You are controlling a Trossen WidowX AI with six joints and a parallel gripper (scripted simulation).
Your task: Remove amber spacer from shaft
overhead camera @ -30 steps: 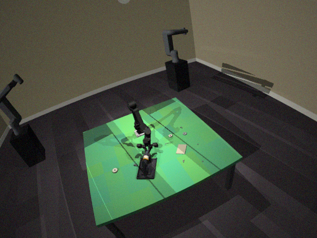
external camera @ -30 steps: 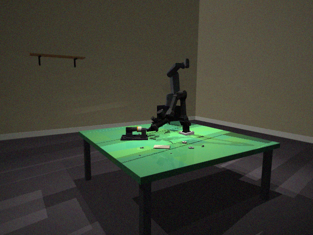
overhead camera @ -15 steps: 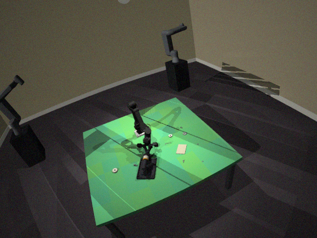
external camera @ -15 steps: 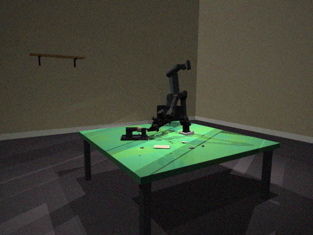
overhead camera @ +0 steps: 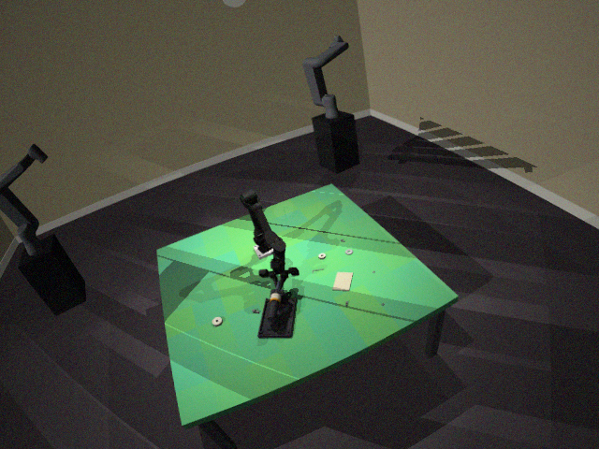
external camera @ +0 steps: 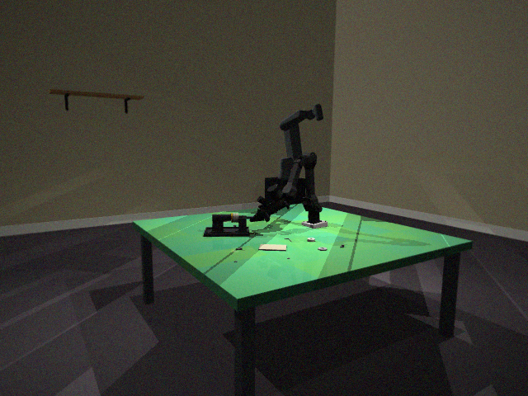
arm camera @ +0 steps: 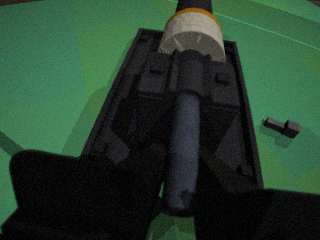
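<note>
The big dark housing block stands on the black base tray. A thin amber spacer sits around the shaft line against the housing. White spacers sit beside it, between the housing and the smaller support block. The blue-grey shaft sticks out of the support block towards me. My gripper is shut on the shaft's free end. The finger contact is dark and partly hidden.
A small dark part lies beside the tray. White rings and a cream plate lie on the table, with several tiny dark bits.
</note>
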